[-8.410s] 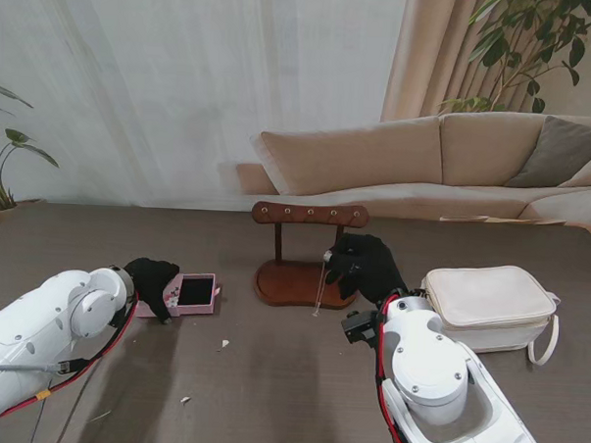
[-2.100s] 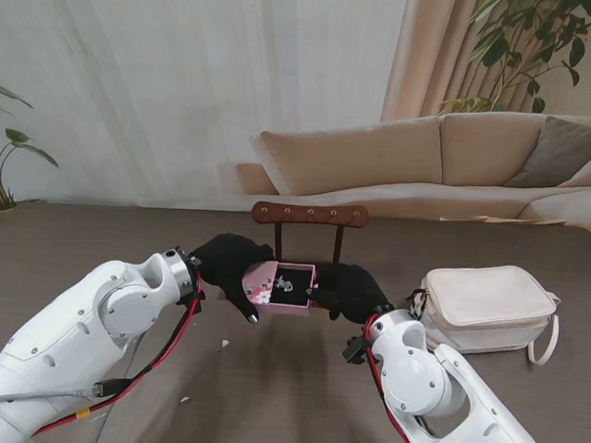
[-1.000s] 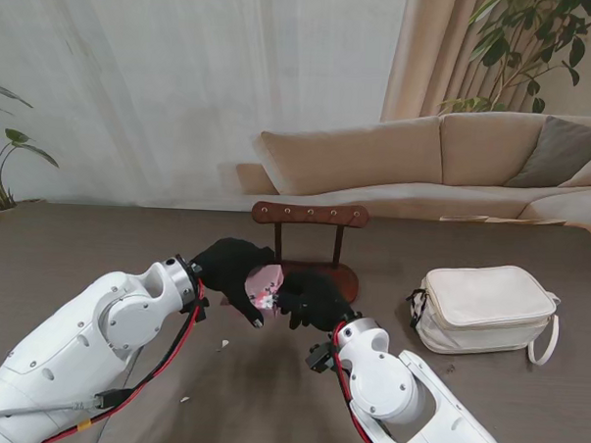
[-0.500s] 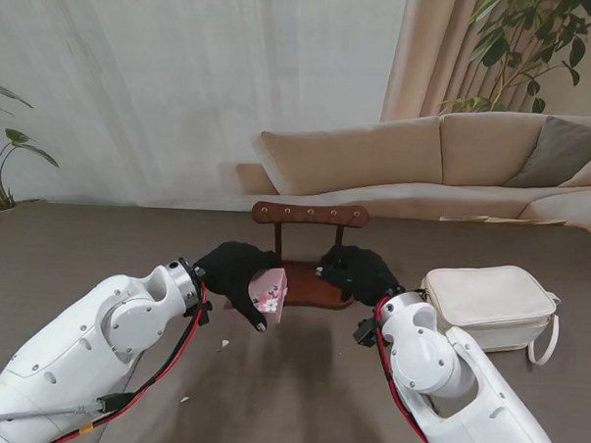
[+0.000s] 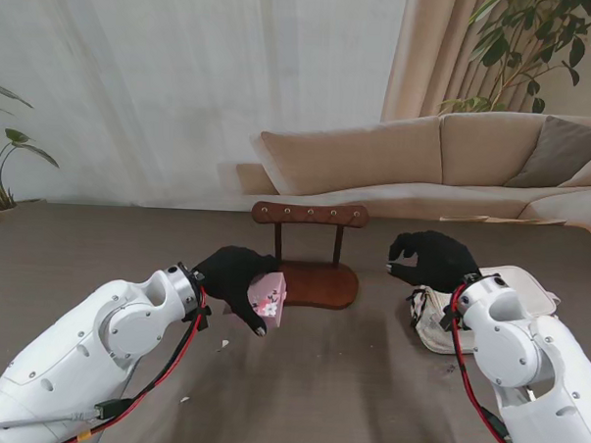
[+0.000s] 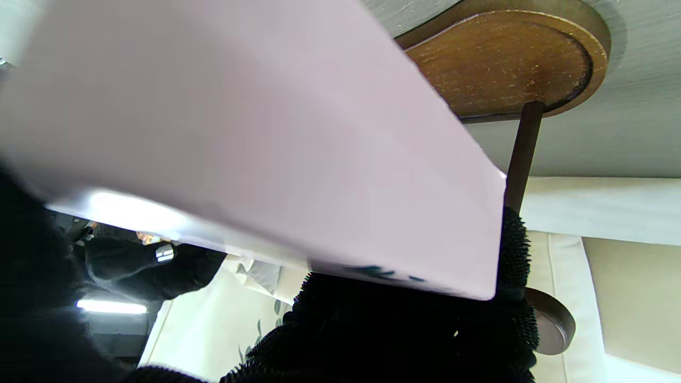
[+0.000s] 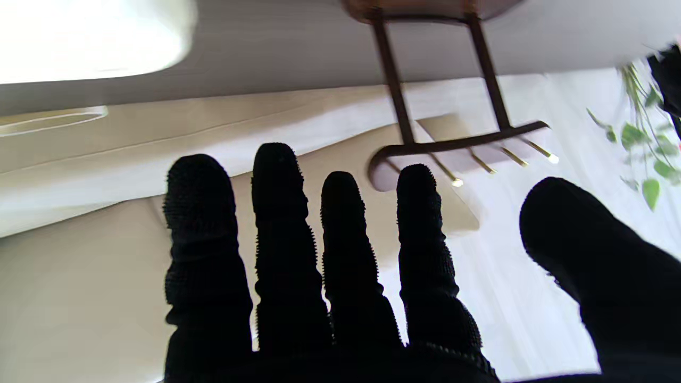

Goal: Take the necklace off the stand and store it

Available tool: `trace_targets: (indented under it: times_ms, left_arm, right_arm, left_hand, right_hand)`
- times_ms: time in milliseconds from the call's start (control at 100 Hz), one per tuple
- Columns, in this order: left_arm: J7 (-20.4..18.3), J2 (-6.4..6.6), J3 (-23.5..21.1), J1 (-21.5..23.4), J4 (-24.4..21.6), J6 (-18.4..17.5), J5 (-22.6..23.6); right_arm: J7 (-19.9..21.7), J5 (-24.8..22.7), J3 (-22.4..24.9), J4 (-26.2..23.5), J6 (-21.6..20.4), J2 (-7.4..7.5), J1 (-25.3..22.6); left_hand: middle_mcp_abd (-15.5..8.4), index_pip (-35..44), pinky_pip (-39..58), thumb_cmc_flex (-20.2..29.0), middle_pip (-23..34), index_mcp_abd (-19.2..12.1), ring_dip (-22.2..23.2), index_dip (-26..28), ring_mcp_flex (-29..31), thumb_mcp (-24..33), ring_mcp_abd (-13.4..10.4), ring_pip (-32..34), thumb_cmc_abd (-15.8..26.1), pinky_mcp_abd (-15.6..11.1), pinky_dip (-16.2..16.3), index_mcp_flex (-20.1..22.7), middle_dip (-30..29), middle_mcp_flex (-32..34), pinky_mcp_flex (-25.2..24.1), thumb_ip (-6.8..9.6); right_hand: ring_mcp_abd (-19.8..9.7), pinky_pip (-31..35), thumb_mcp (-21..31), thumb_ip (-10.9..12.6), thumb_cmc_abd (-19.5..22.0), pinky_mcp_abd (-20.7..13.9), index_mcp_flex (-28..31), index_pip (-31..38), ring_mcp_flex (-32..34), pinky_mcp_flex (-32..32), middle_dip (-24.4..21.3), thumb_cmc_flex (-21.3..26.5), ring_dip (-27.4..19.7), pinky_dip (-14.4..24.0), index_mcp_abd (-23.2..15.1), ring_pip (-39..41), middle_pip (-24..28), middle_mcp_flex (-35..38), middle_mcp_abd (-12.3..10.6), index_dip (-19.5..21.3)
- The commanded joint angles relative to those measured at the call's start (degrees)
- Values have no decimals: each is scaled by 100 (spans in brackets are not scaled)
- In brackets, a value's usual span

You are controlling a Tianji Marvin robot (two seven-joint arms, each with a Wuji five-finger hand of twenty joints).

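My left hand (image 5: 232, 276) is shut on a small pink jewellery box (image 5: 269, 301) with a flower print. The box is closed and held just left of the wooden necklace stand (image 5: 310, 214). In the left wrist view the box's pink side (image 6: 239, 133) fills most of the frame, with the stand's base (image 6: 505, 58) beyond it. No necklace shows on the stand; its gold pegs (image 7: 457, 181) look bare. My right hand (image 5: 431, 257) hovers open to the right of the stand, fingers (image 7: 276, 239) spread and holding nothing.
A white zip bag (image 5: 493, 307) lies at the right, partly under my right hand and forearm. Small white scraps (image 5: 222, 345) dot the dark table nearer to me. A sofa and plants stand behind the table.
My right hand has drawn back from the box and swung right, over the white bag. The box, open with the necklace inside earlier, is now closed in my left hand.
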Motion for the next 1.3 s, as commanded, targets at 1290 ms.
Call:
trace_targets:
  times_ms: [1290]
  left_arm:
    - [-469,44,68,11,-179,140,-105]
  right_arm:
    - [799,-3086,1570,1224,-2456,764,26]
  left_hand:
    - [-861,3827,310,3041,644,-1123,318,610,529,2783,-192,1144,965,-385,167,366,286,590,202,159]
  right_hand:
    - [-391,-4480,-1972,-370,-758,-1254,-3216,-864,-2937,-3691,-1147,-982,-1428,-1375,1007,-2088,-669,-3016,-309,-1470]
